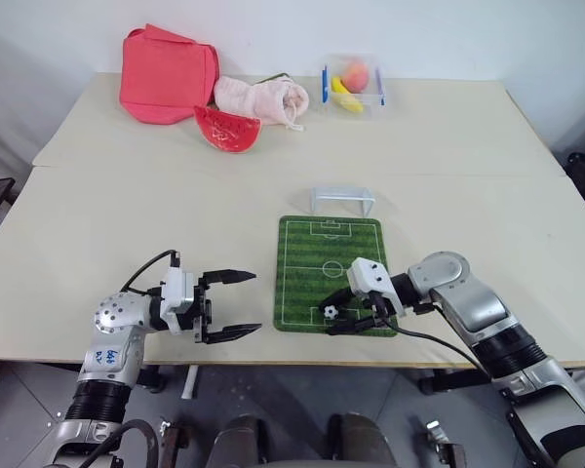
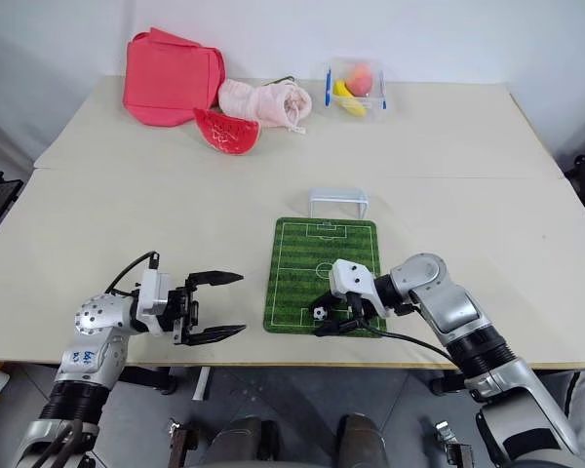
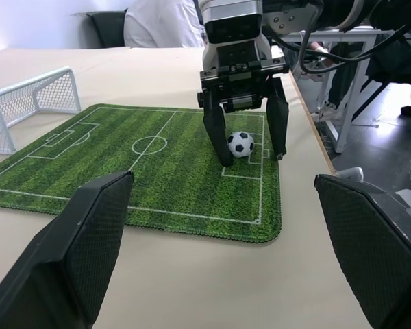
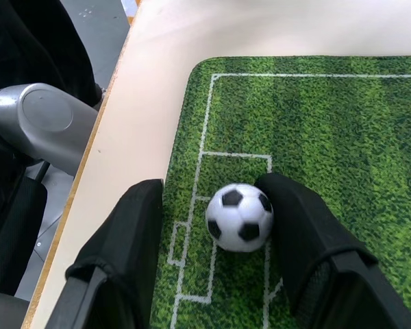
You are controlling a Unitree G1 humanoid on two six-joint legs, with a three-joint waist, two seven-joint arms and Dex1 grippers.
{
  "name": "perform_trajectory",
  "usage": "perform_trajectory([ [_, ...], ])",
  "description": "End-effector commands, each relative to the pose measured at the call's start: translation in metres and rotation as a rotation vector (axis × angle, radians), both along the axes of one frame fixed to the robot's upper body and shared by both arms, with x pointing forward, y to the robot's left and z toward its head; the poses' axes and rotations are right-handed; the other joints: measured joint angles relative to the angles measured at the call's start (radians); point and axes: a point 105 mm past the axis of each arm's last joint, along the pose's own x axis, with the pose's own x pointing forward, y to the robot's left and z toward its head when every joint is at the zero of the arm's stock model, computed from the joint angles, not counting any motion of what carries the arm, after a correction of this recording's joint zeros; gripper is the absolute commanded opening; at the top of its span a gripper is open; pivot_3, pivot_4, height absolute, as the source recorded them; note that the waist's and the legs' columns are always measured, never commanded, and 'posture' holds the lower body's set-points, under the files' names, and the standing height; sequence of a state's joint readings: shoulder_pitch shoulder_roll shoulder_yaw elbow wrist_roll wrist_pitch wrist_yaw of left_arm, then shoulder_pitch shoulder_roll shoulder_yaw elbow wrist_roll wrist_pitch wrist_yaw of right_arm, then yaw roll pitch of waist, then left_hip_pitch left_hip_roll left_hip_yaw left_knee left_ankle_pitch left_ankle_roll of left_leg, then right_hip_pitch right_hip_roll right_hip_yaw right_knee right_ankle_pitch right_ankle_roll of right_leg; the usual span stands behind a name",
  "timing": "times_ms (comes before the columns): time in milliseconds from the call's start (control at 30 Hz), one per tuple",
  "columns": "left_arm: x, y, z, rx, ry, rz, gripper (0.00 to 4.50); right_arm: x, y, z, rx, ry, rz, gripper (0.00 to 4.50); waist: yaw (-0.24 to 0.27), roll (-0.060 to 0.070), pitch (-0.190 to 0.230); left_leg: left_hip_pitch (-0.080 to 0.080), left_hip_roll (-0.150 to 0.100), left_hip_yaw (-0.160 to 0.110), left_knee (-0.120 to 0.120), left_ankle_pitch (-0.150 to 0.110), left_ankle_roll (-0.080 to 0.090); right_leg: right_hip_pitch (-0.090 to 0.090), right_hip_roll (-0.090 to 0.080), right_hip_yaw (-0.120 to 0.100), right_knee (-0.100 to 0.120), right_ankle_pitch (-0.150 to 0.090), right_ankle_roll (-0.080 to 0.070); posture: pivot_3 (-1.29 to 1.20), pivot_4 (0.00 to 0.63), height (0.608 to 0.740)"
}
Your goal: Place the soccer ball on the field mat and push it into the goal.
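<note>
Progress, left to right: left gripper [image 1: 236, 305] idle beside mat [image 1: 312, 253], fingers spread, empty. Ball [image 1: 330, 312] down on mat at near penalty box, so placement done. Right gripper [image 3: 248, 142] straddling ball, fingers parted; one finger [image 4: 308, 233] touching ball, other clear, so grip apparently released. Remaining: push ball up pitch into goal [image 1: 342, 201] at far end.

soccer ball [image 4: 239, 216]: glossy smooth plastic | field mat [image 3: 157, 164]: rough grass-like pile, matt | goal [image 3: 27, 103]: white plastic frame with net | table [image 1: 127, 205]: smooth matt beige top | bag [image 1: 166, 73]: red cloth
</note>
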State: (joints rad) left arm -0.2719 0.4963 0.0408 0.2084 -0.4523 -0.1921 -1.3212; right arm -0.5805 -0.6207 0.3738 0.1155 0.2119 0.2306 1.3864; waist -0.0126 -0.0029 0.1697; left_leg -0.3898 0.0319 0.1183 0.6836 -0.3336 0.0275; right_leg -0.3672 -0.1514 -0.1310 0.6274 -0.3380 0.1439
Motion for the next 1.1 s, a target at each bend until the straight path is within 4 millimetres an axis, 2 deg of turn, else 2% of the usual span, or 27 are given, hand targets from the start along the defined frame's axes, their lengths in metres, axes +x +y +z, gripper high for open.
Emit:
perform_trajectory([
  [33, 0.002, 0.000, 0.008, 0.001, -0.042, 0.001, 4.50, 0.002, -0.002, 0.030, 0.028, -0.100, 0.001, 2.46, 0.000, 0.000, 0.000, 0.000, 0.000, 0.000, 0.000, 0.000, 0.000, 0.000, 0.000, 0.000, 0.000, 0.000, 0.000, 0.00, 0.150, 0.740],
  [200, 0.003, 0.001, 0.008, 0.003, -0.039, -0.001, 4.50, -0.003, 0.004, 0.057, 0.082, -0.174, -0.029, 2.46, 0.005, 0.000, 0.000, -0.001, 0.000, 0.000, 0.000, 0.000, 0.000, -0.001, 0.000, 0.000, 0.000, 0.000, 0.000, 0.00, 0.150, 0.740],
  [300, 0.005, 0.002, 0.008, 0.004, -0.034, -0.004, 4.50, -0.021, 0.004, 0.061, 0.111, -0.170, -0.006, 1.52, 0.010, 0.000, 0.000, -0.001, 0.000, 0.000, 0.000, 0.000, 0.000, -0.001, 0.000, 0.000, 0.000, 0.000, 0.000, 0.00, 0.150, 0.740],
  [433, 0.007, 0.002, 0.007, 0.006, -0.025, -0.016, 4.50, -0.039, 0.000, 0.040, 0.073, -0.092, -0.007, 0.12, 0.013, -0.001, 0.000, -0.001, -0.001, -0.001, 0.000, 0.000, 0.000, 0.000, 0.000, -0.001, -0.001, 0.000, 0.000, 0.00, 0.150, 0.740],
  [633, 0.008, 0.001, 0.006, 0.008, -0.019, -0.033, 4.50, -0.041, -0.006, 0.009, 0.049, -0.001, -0.069, 0.03, 0.007, -0.001, 0.000, -0.001, -0.001, 0.000, 0.000, 0.000, 0.000, 0.000, 0.000, 0.000, -0.001, 0.000, 0.000, 0.00, 0.150, 0.740],
  [733, 0.011, 0.002, 0.007, 0.016, -0.024, -0.036, 4.50, -0.020, -0.008, 0.000, 0.059, -0.010, -0.145, 0.03, 0.007, -0.001, 0.000, -0.001, -0.001, 0.000, 0.000, 0.000, 0.000, 0.000, 0.000, 0.000, -0.001, 0.000, 0.000, 0.00, 0.150, 0.740],
  [900, 0.015, 0.005, 0.008, 0.023, -0.035, -0.027, 4.50, 0.022, -0.012, 0.012, 0.101, -0.103, -0.259, 0.03, 0.005, -0.001, 0.000, -0.001, -0.001, 0.001, 0.000, 0.000, 0.000, -0.001, 0.000, 0.000, 0.000, 0.000, 0.000, 0.00, 0.150, 0.740],
  [1000, 0.018, 0.006, 0.010, 0.026, -0.046, -0.014, 4.50, 0.054, -0.020, 0.035, 0.164, -0.180, -0.386, 0.03, 0.005, -0.001, 0.000, -0.001, -0.001, 0.001, 0.000, 0.000, 0.000, -0.001, 0.000, 0.000, 0.000, 0.000, 0.000, 0.00, 0.150, 0.740],
  [1100, 0.023, 0.010, 0.014, 0.028, -0.066, 0.014, 4.50, 0.089, -0.045, 0.075, 0.259, -0.299, -0.570, 0.03, 0.008, 0.000, 0.000, -0.001, -0.001, 0.001, 0.000, 0.000, 0.000, -0.001, 0.000, 0.000, 0.000, 0.000, 0.000, 0.00, 0.150, 0.740],
])
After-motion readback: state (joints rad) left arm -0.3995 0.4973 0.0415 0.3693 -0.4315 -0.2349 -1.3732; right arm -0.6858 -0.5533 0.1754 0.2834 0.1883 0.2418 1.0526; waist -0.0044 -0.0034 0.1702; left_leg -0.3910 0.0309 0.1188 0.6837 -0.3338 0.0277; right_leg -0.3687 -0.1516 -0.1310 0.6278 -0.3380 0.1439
